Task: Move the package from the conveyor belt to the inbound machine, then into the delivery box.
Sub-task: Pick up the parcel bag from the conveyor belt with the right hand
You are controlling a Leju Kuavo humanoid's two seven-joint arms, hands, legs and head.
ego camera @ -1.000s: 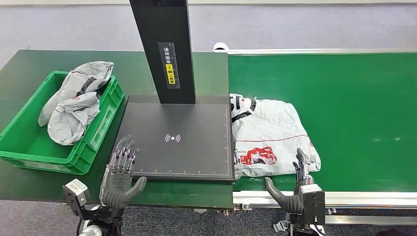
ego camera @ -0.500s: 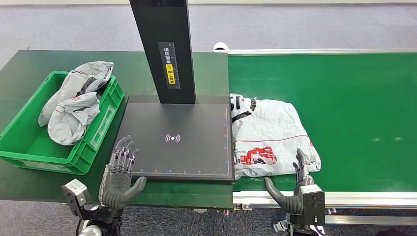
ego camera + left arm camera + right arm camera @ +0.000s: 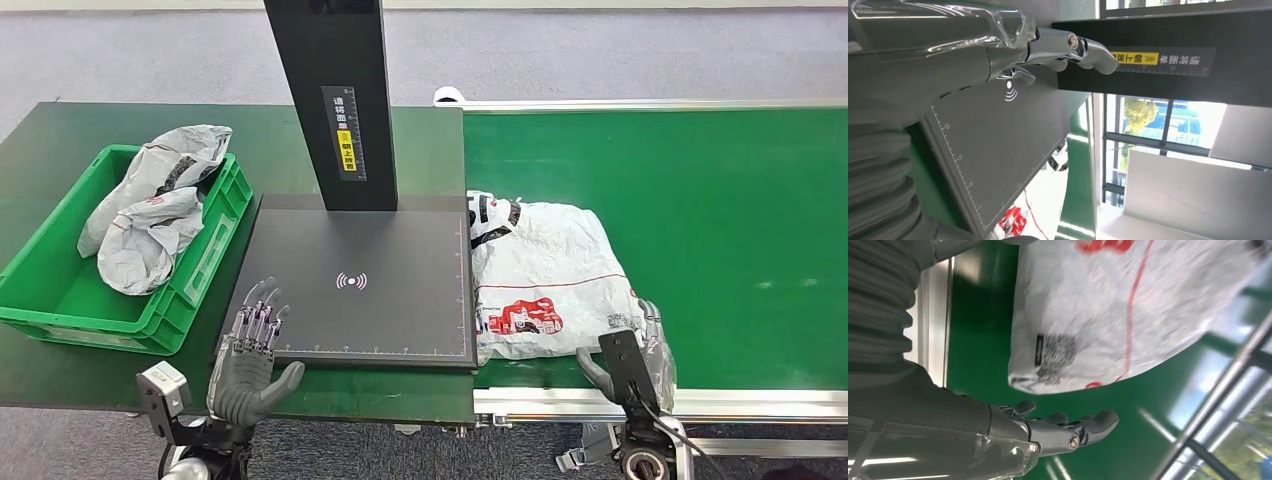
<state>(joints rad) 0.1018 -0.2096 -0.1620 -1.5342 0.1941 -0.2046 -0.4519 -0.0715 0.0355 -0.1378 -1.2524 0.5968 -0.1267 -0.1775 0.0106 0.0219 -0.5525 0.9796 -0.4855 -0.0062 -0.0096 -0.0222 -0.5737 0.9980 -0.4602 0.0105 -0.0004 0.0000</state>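
The white package (image 3: 545,280) with red print lies on the green conveyor belt (image 3: 720,200), against the right side of the inbound machine's black platform (image 3: 370,285). My right hand (image 3: 640,350) is at the package's near right corner, fingers apart and holding nothing. The right wrist view has the package (image 3: 1088,325) apart from the hand's spread fingers (image 3: 1068,432). My left hand (image 3: 250,350) hovers open at the platform's near left corner; in the left wrist view its fingers (image 3: 1068,47) reach out above the platform (image 3: 998,150). The green delivery box (image 3: 60,300) stands at the left.
Grey packages (image 3: 150,215) lie in the delivery box. The machine's black pillar (image 3: 335,100) rises from the back of the platform. A metal rail (image 3: 720,405) runs along the belt's near edge. A grey floor lies beyond the table.
My right hand has shifted to the right and turned, from the package's near edge to its near right corner. The left hand has barely moved.
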